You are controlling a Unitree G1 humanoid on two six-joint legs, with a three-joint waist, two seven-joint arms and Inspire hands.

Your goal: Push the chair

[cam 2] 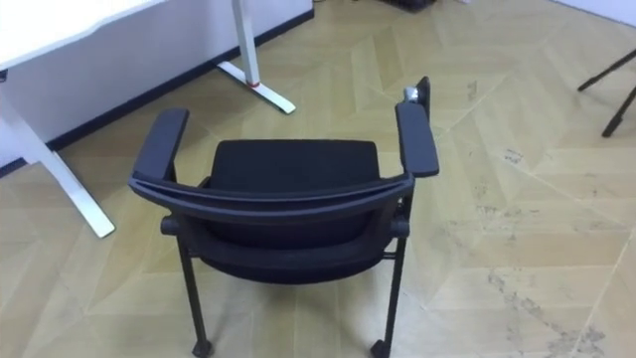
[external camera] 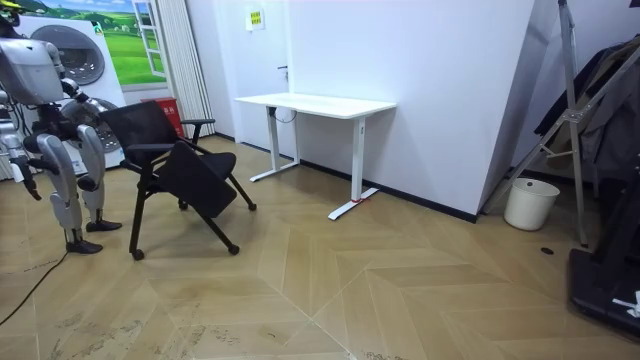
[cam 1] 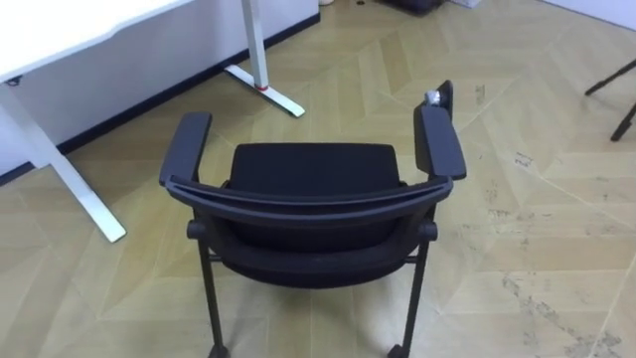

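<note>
A black chair (cam 1: 313, 169) with armrests and castors stands just in front of me on the wooden floor, its curved backrest (cam 1: 303, 199) nearest me and its seat facing away. A small folded tablet arm (cam 1: 443, 95) sticks up at the front of its right armrest (cam 1: 440, 139). In the room view I stand directly behind the chair (external camera: 165, 150), at the room view's left. My right hand (external camera: 30, 186) hangs low beside my hip, apart from the chair.
A white desk (cam 1: 60, 30) stands ahead to the left, with its feet (cam 1: 266, 91) on the floor close to the chair's front. Dark stand legs (cam 1: 621, 89) are at the far right. A washing machine (external camera: 75, 60) is behind me and a white bucket (external camera: 530, 203) stands by the far wall.
</note>
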